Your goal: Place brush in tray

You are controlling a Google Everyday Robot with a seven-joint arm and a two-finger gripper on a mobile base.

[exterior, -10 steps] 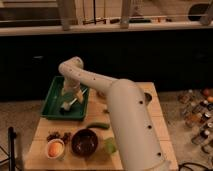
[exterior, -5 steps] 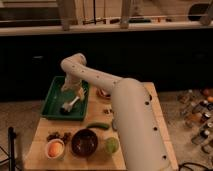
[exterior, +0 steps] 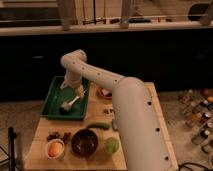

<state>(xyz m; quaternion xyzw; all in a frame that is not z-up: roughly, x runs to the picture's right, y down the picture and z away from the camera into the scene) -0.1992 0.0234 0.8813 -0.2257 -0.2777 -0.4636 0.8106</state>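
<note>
The dark-green tray (exterior: 52, 105) sits at the table's far left. The pale brush (exterior: 69, 104) lies inside it, slanted, with its wider head toward the near left. My gripper (exterior: 73, 88) hangs just above the tray's right half, over the brush's handle end. It is open, with nothing between its pale fingers (exterior: 80, 91). The white arm (exterior: 125, 115) sweeps from the lower right up and over the table to the tray.
On the wooden table (exterior: 150, 107) in front of the tray lie a green cucumber (exterior: 98, 126), a dark brown bowl (exterior: 84, 141), a white bowl with an orange (exterior: 55, 149) and a green fruit (exterior: 111, 145). A small dish (exterior: 103, 92) stands beside the tray. Bottles (exterior: 197, 112) stand at the right.
The gripper has risen away from the tray floor and shifted slightly right. The brush stays lying in the tray, its handle end still under the fingers.
</note>
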